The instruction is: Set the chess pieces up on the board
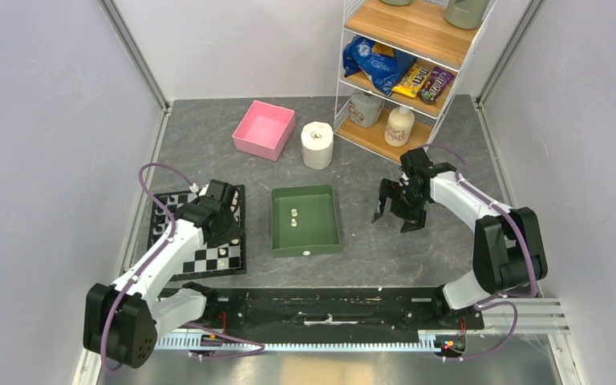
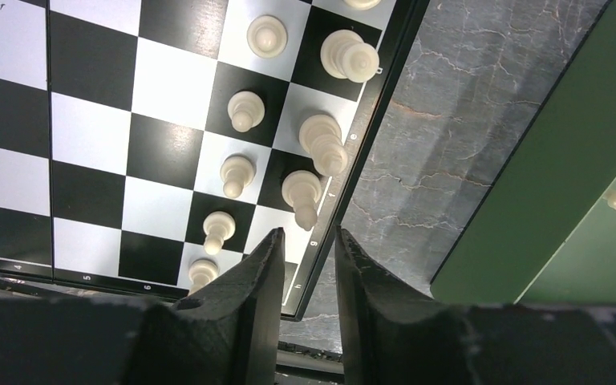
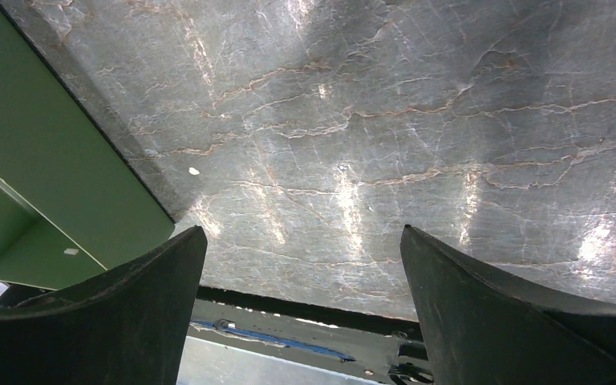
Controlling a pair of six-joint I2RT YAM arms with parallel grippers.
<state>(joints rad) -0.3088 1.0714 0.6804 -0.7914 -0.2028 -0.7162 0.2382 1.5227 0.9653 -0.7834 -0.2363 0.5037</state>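
Nearly set up
Two rows of chess pieces (image 2: 321,144) on the board (image 2: 88,136), about three left in the tray (image 1: 321,228). Left gripper (image 2: 309,241) and right gripper (image 3: 303,233) both released, empty.

This looks like a robot lab. Plain white walls (image 1: 40,120) box in a grey table (image 1: 385,265). A left arm (image 1: 168,253) and a right arm (image 1: 465,196) are bolted on

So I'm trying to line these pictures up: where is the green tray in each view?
Top external: green tray at the picture's centre.
Left wrist: right edge, its wall slanting down to the left.
Right wrist: upper left corner.
Shared landmark: the grey marbled tabletop, bordering the tray in all three.
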